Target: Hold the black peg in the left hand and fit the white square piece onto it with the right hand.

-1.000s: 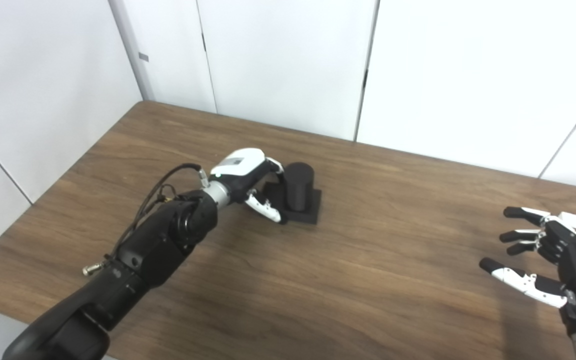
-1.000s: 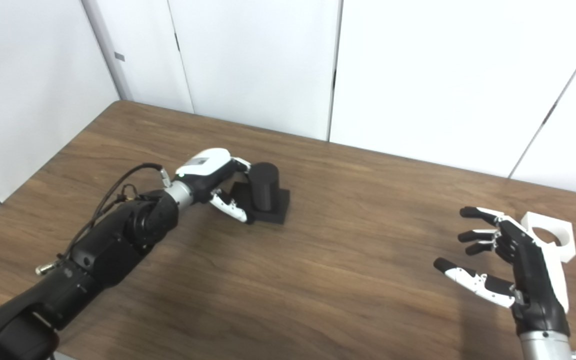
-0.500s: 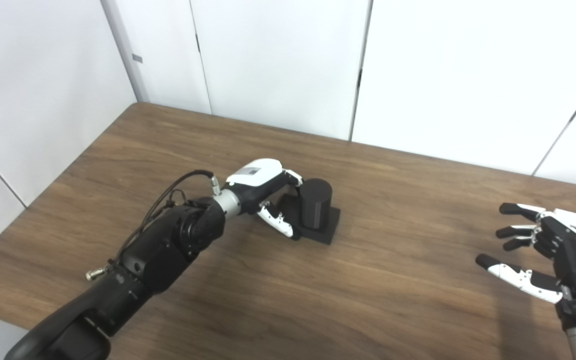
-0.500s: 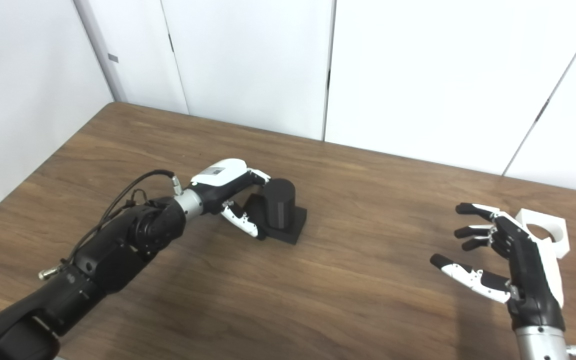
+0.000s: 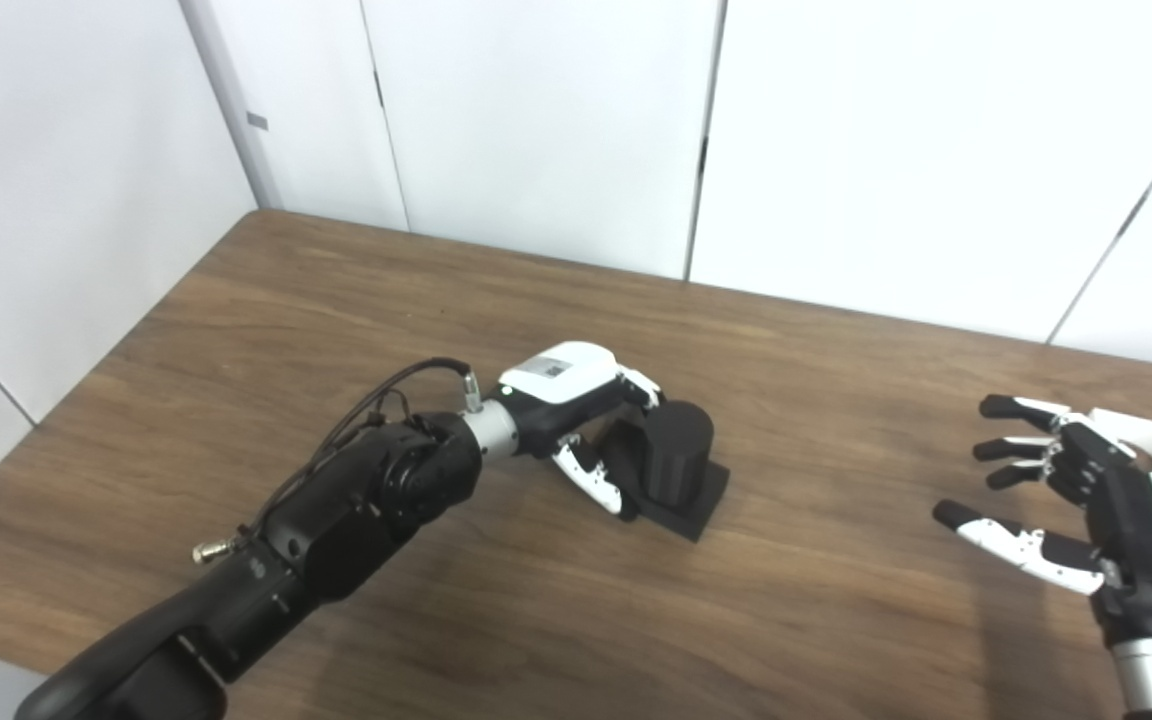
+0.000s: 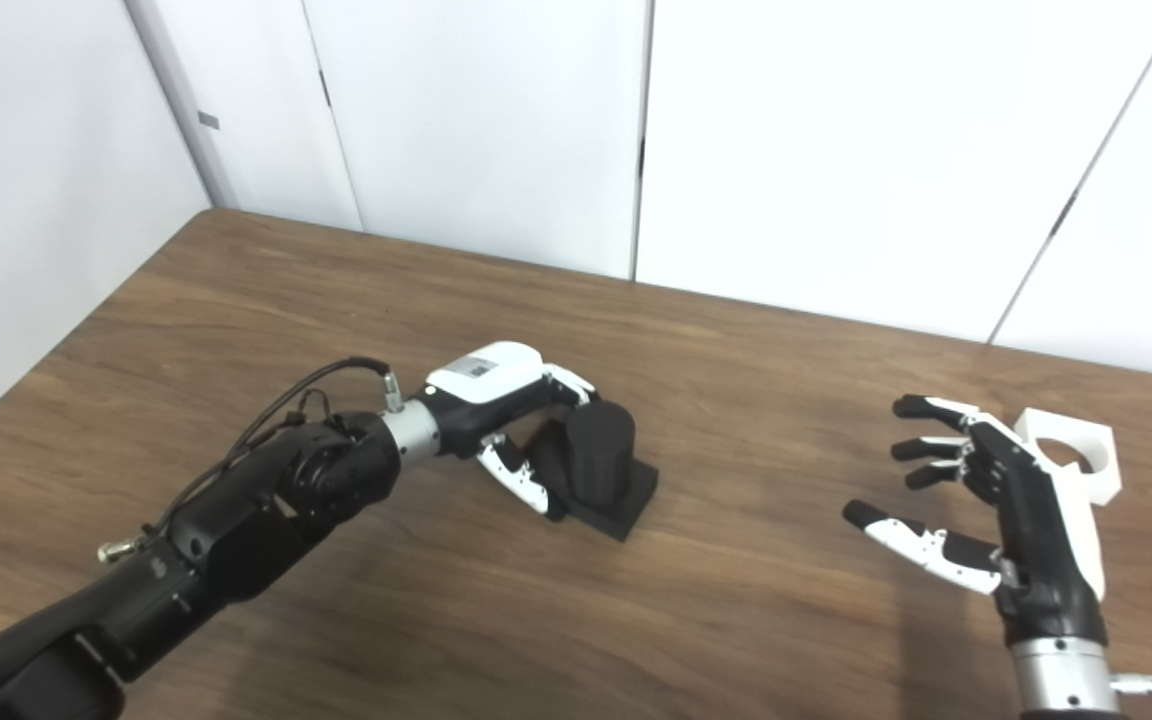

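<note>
While unreadable, a label tops the left robot hand.

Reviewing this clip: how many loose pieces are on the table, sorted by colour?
Black: 1, the black peg on its square base, with the left hand around it.
White: 1, the white square piece with a round hole, lying behind the open right hand.
Total: 2 pieces on the table.
</note>
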